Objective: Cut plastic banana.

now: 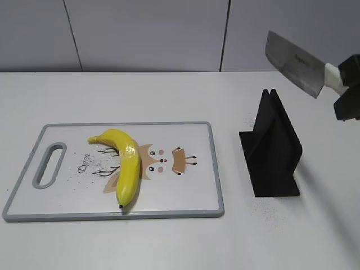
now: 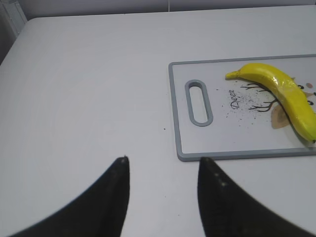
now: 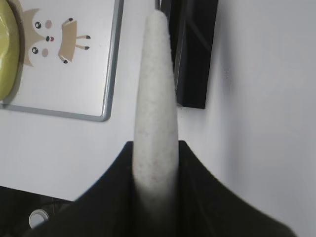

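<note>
The banana lies on the cutting board, left of the board's middle, its curve running from the far left tip down to the near edge. It rests free, nothing touching it, and its shiny middle band faces up where I judge a blade should come down.

The board sits on the left half of the table with its handle slot on the left, so the banana is reachable from the right side without crossing the handle.

To the right of the board, apart from it, stands the black knife stand, with no knife in it.

My right gripper is up at the far right, above and beyond the stand, pinching the white handle of the knife. In the right wrist view the handle sits squeezed between the two fingers, pointing towards the stand and the board's right edge. The blade tilts up and to the left, well clear of everything, which I judge suits carrying it over the stand towards the banana.

My left gripper hovers over bare table left of the board, fingers spread and holding nothing. I judge it is kept there ready to steady the board or the banana.
</note>
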`<state>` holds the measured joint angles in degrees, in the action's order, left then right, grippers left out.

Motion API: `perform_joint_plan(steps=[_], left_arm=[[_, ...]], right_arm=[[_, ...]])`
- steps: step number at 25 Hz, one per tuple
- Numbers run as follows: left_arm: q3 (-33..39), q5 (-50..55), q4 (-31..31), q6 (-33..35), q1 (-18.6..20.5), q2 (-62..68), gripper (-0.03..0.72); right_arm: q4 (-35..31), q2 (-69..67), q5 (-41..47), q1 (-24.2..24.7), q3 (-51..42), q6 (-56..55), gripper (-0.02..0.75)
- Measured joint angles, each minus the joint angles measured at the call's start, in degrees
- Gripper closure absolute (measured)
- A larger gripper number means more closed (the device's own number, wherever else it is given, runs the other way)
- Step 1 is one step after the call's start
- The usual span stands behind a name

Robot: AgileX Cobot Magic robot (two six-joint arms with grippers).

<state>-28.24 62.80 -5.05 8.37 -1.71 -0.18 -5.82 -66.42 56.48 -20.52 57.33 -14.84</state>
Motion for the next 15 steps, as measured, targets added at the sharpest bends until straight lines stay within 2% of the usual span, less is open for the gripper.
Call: perform_joint_plan(steps=[10,15], left_arm=[[0.0,-0.1,0.4,0.0,0.0,0.0,0.251],[-3.0,-1.5,0.8,0.0,0.0,4.4,0.208]], right_arm=[[2.0,1.4,3.4,0.0,6.4,0.2,0.577],[2.4,-0.1,4.9,0.0,9.0,8.7,0.577]])
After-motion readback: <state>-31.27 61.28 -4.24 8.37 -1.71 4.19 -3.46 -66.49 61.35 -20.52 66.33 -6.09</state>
